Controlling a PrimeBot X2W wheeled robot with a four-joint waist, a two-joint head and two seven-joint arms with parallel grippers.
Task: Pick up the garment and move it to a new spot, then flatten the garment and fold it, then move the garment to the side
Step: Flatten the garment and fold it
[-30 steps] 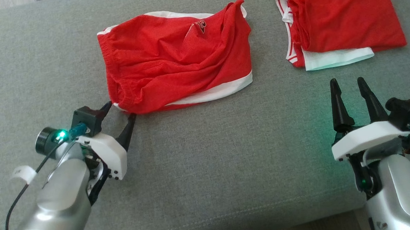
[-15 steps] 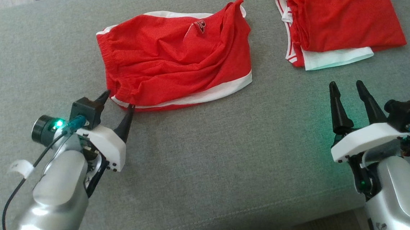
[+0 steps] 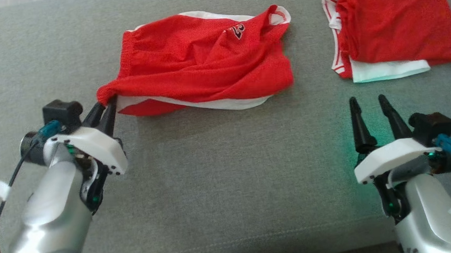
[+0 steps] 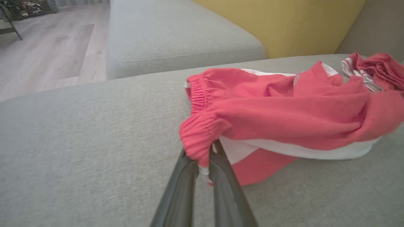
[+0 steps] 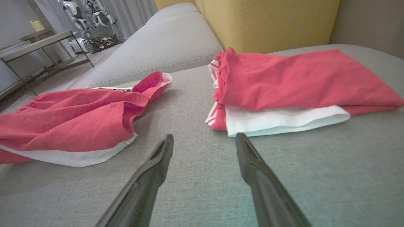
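Left gripper (image 3: 105, 104) has clamped a corner of the shorts (image 3: 205, 60), raising it off the sofa (image 3: 213, 175). Right gripper (image 3: 367, 100): jaws apart, right of shorts.

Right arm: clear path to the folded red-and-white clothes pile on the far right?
Probably yes. The open right hand points toward the folded red-and-white clothes pile, and only bare grey sofa cushion lies between them.
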